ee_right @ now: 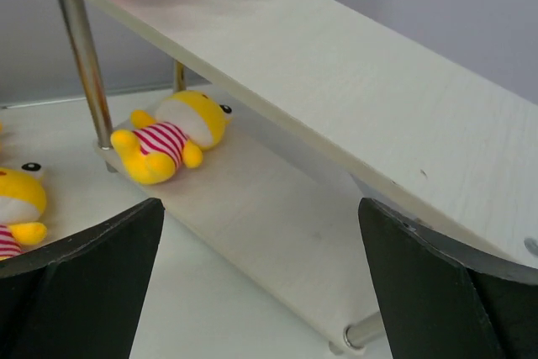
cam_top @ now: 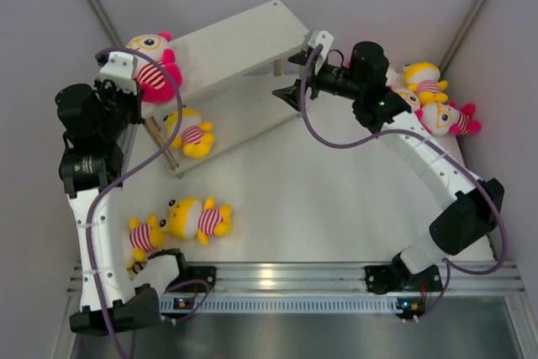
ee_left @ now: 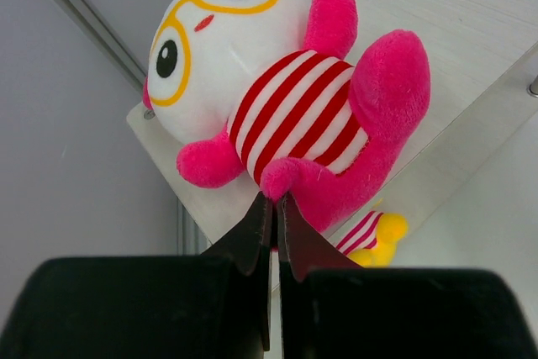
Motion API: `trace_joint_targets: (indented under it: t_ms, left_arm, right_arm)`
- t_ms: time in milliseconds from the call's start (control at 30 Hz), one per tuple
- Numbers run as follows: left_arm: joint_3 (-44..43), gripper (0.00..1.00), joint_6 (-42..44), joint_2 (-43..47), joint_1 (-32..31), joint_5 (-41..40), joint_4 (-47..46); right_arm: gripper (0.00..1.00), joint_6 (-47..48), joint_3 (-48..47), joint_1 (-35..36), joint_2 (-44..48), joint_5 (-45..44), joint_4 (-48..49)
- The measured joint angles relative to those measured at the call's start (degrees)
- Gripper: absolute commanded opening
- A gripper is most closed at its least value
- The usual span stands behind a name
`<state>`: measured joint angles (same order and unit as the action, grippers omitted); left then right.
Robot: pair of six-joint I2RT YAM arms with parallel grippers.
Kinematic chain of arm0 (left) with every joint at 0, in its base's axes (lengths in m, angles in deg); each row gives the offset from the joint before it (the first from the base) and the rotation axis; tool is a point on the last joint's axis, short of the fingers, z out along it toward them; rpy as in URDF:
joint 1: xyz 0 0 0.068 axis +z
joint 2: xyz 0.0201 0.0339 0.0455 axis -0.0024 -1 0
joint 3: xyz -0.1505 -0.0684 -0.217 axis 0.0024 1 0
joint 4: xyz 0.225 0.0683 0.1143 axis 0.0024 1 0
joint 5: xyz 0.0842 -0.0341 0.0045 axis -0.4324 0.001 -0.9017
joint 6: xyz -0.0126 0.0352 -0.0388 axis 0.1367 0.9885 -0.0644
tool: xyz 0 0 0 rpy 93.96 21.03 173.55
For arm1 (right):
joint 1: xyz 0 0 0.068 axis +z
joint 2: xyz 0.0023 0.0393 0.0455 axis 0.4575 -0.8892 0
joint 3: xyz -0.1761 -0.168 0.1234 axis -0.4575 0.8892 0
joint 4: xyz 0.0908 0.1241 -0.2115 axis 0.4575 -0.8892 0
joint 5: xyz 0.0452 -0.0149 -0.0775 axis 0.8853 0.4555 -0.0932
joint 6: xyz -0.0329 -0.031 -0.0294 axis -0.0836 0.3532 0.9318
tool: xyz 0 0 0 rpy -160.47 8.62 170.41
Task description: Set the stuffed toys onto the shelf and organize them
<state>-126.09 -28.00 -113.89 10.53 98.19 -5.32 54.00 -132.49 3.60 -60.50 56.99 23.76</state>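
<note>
the soft, hot pink doll (ee_left: 277, 98) is pinched at one foot by the left claw (ee_left: 276, 206); the right claw (ee_right: 261, 258) is spread wide, empty.

Illumination is bright, even and diffuse, from overhead. Shadows are soft and short. The upper board of the shelf (cam_top: 244, 39) lightly shades its lower board. In the top view the white surface (cam_top: 336, 199) is near overexposure, with specular glare on the metal rail (cam_top: 269, 273) at 6 o'clock. In both wrist views the dark foreground jaws are out of focus and the background is sharp in the left one, slightly blurred in the right.
</note>
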Motion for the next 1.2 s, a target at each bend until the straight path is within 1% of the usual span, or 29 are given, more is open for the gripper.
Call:
trace_joint_targets:
  t_ms: [67, 100, 133, 167, 233, 300, 367, 400, 467, 500, 567, 633, 733, 767, 833, 867, 1000, 1100, 1200]
  left_arm:
    - [-0.02, 0.00, 0.22, -0.02, 0.00, -0.17, -0.02]
    - [-0.02, 0.09, 0.35, -0.04, 0.00, -0.24, -0.02]
    - [-0.02, 0.19, 0.55, -0.07, 0.00, -0.33, -0.02]
    - [-0.02, 0.46, 0.72, -0.04, 0.00, -0.39, -0.02]
    - [-0.13, 0.65, 1.18, -0.04, 0.00, -0.94, 0.00]
    - [-0.46, 0.75, 0.98, -0.04, 0.02, -1.73, 0.02]
    - [-1.27, 0.78, 0.87, -0.04, 0.02, -2.99, 0.46]
    - [-1.92, 0.84, 0.83, -0.04, 0.02, -3.65, 0.85]
    - [-3.52, 0.88, 0.85, 0.04, 0.02, -4.94, 1.55]
    - [-4.39, 0.89, 0.68, 0.17, 0.02, -5.81, 2.03]
    - [-6.29, 0.90, 0.57, 1.01, 0.02, -7.58, 3.61]
    - [-7.80, 0.90, 0.55, 2.32, 0.02, -8.44, 5.77]
    - [-9.29, 0.90, 0.92, 5.42, 0.02, -8.11, 10.84]
    - [-9.31, 0.90, 1.11, 6.82, 0.02, -7.41, 13.14]
    - [-8.85, 0.90, 1.27, 9.31, 0.00, -6.78, 16.61]
    - [-8.20, 0.90, 1.36, 10.71, 0.02, -6.60, 17.97]
    - [-6.10, 0.89, 2.43, 13.09, 0.00, -7.26, 22.91]
    - [-5.44, 0.89, 3.19, 12.22, -0.28, -7.80, 25.53]
    - [-5.07, 0.89, 3.85, 11.23, -0.63, -7.80, 27.19]
  right_arm:
    - [1.00, -1.25, 1.53, -2.27, 0.22, -0.59, -0.02]
    - [0.99, -1.90, 2.38, -3.39, 0.44, -0.94, 0.09]
    - [0.99, -2.54, 3.43, -4.07, 0.79, -1.33, 0.04]
    - [1.00, -3.02, 3.98, -5.27, 1.05, -1.57, -0.02]
    - [0.99, -4.42, 5.03, -6.84, 1.70, -2.69, -0.02]
    - [0.99, -6.45, 6.12, -8.81, 2.69, -4.72, 0.07]
    - [1.00, -9.18, 7.13, -11.21, 3.52, -7.45, 0.15]
    - [0.99, -10.78, 7.61, -12.74, 3.89, -9.55, 0.28]
    - [0.99, -14.58, 8.46, -16.72, 4.11, -14.84, 0.02]
    - [0.99, -16.20, 8.70, -18.58, 4.09, -17.29, -0.39]
    - [0.93, -20.65, 9.44, -24.00, 3.96, -22.88, -2.27]
    - [0.92, -24.30, 10.86, -29.11, 3.85, -27.34, -3.45]
    - [0.92, -28.17, 15.93, -35.19, 3.89, -36.06, -3.43]
    - [0.92, -29.42, 19.52, -36.44, 4.17, -39.65, -2.49]
    - [0.90, -31.17, 25.53, -37.05, 4.52, -43.21, -2.10]
    - [0.87, -32.20, 28.65, -37.35, 4.59, -44.04, -2.01]
    - [0.85, -36.00, 36.50, -40.26, 4.57, -43.32, -0.31]
    - [0.84, -37.24, 37.55, -43.80, 3.91, -41.70, 2.51]
    - [0.82, -37.46, 37.35, -45.79, 2.27, -40.02, 6.71]
